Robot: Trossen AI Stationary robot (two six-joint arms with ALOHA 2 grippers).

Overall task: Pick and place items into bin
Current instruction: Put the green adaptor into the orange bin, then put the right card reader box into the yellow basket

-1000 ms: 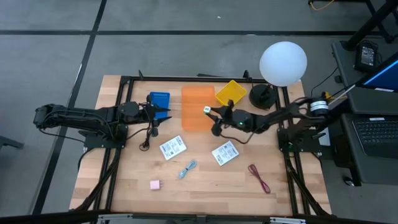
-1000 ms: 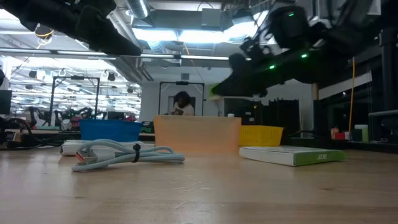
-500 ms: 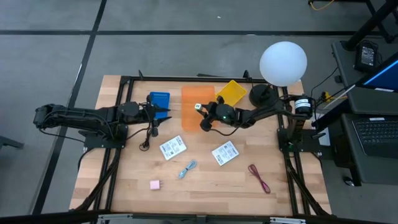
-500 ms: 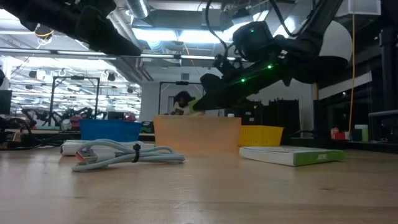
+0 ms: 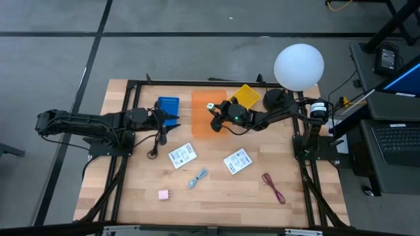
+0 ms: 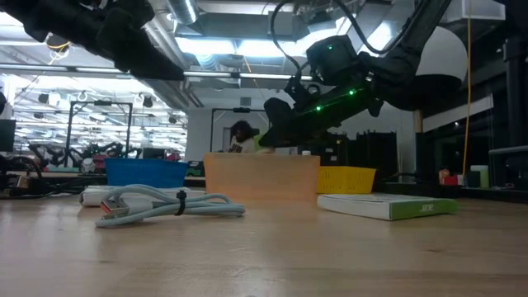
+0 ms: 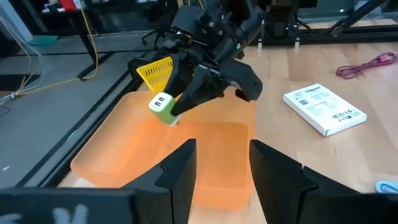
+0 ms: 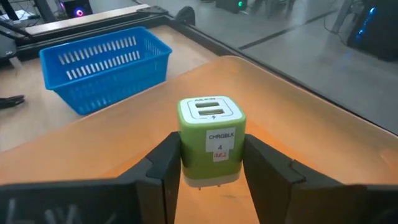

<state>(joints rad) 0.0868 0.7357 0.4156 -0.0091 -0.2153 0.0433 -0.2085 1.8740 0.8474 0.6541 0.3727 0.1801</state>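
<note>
My right gripper (image 8: 210, 168) is shut on a small green-and-white cube (image 8: 210, 140) and holds it above the orange bin (image 5: 202, 121); the left wrist view shows the cube (image 7: 163, 107) over the bin's inside. My left gripper (image 7: 222, 168) stands open at the bin's left side, with nothing between its fingers. On the wood lie two white packets (image 5: 182, 155) (image 5: 237, 161), a pink cube (image 5: 163, 195), a light-blue piece (image 5: 197, 177), a dark-red cord (image 5: 273, 187) and a black cord (image 5: 157, 141). My right gripper pinches the cube's two opposite green sides (image 8: 184, 149) between its two fingers. The fingers come from the table's right, slanting a little downward. The cube is lifted clear above the orange bin, its white slotted face (image 8: 209, 109) turned up and away from the fingers.
A blue basket (image 5: 167, 105) stands just left of the orange bin, and a yellow basket (image 5: 244, 97) just right of it. The white globe lamp (image 5: 298, 65) stands at the far right corner. A black frame (image 5: 197, 82) runs round the table top.
My right gripper has gone toward the table's left and a little toward its far edge, carrying the green-and-white cube from the orange bin's right rim to above the bin's inside. The cube stays lifted clear.
</note>
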